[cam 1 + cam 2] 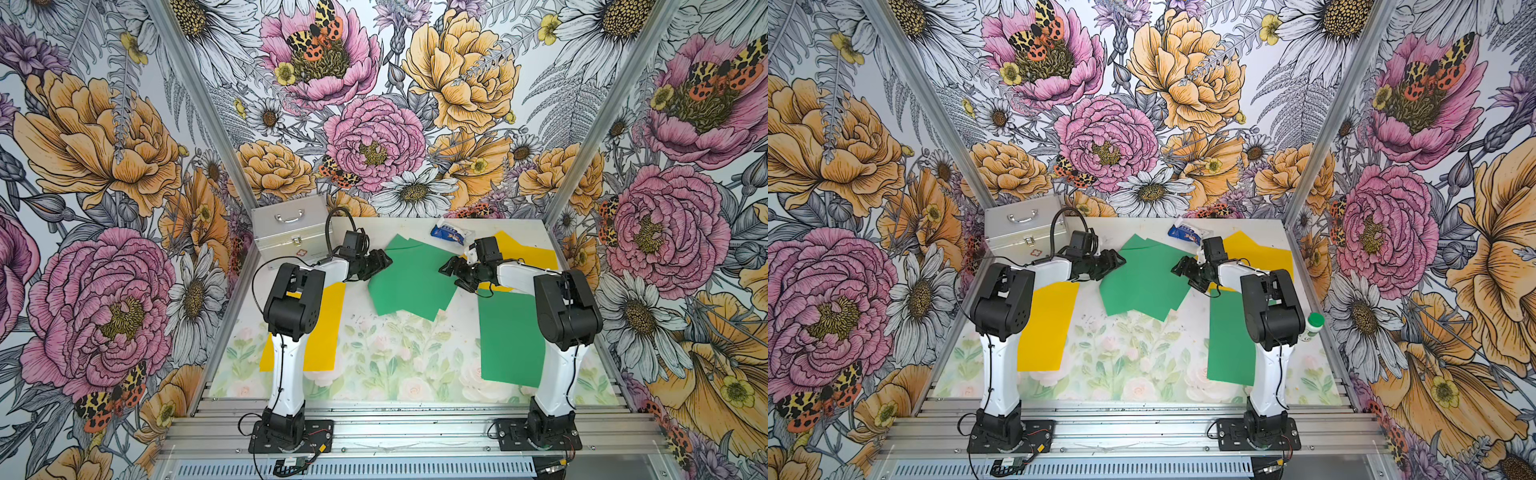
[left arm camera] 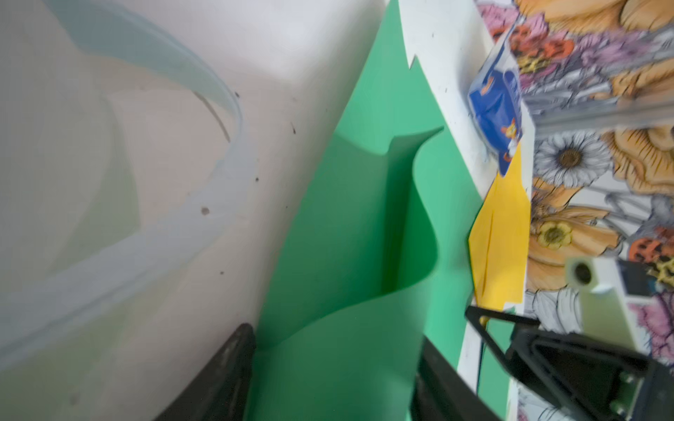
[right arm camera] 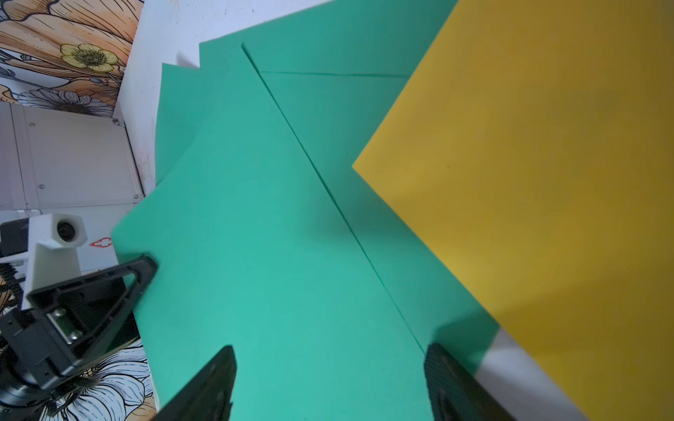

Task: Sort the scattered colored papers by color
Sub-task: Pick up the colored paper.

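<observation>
My left tool point(image 1: 383, 268) has its jaws apart, with a buckled fold of the thin green paper sheets point(image 1: 409, 286) between them. My right tool point(image 1: 451, 276) hangs parted over the same pile. I see bright yellow paper sheets point(image 1: 328, 328) under both arms.

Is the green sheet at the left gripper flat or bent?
Bent. The left wrist view shows the green sheet curving up between fingers of the left gripper.

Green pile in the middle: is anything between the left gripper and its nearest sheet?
Nothing visible. The left gripper is at the edge of the green pile, jaws apart on either side of a curled-up green sheet. The right gripper hangs open at the pile's opposite edge, out of the way.
</observation>
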Available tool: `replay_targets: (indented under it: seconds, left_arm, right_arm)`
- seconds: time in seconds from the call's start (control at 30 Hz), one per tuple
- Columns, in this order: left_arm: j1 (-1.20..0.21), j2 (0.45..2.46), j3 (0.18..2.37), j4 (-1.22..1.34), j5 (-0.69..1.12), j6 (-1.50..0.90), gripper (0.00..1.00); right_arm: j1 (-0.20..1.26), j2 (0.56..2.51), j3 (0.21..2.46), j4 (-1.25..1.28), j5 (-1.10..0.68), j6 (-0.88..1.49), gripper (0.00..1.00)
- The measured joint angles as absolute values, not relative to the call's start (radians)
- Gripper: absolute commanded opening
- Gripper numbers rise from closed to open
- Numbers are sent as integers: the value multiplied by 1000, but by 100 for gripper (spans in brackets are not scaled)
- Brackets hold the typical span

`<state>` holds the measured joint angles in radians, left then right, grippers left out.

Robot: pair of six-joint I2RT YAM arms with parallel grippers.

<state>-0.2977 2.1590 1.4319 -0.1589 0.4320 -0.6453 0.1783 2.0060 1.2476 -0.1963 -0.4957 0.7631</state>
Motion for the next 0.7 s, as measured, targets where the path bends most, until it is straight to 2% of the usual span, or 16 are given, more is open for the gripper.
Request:
replay_targets:
  seconds: [0.2,0.47,0.7]
  left_arm:
    - [-298,2144,1420,-217,446,-635,38]
    - [-298,2069,1408,-244,447,-637,37]
    - [-293,2021,1408,-243,459,-655,30]
  right_arm:
    - [178,2006,1248,-197,-496,763,81]
    - [180,2000,1247,-202,-495,762,82]
    - [180,1942,1195,-246,-496,776,82]
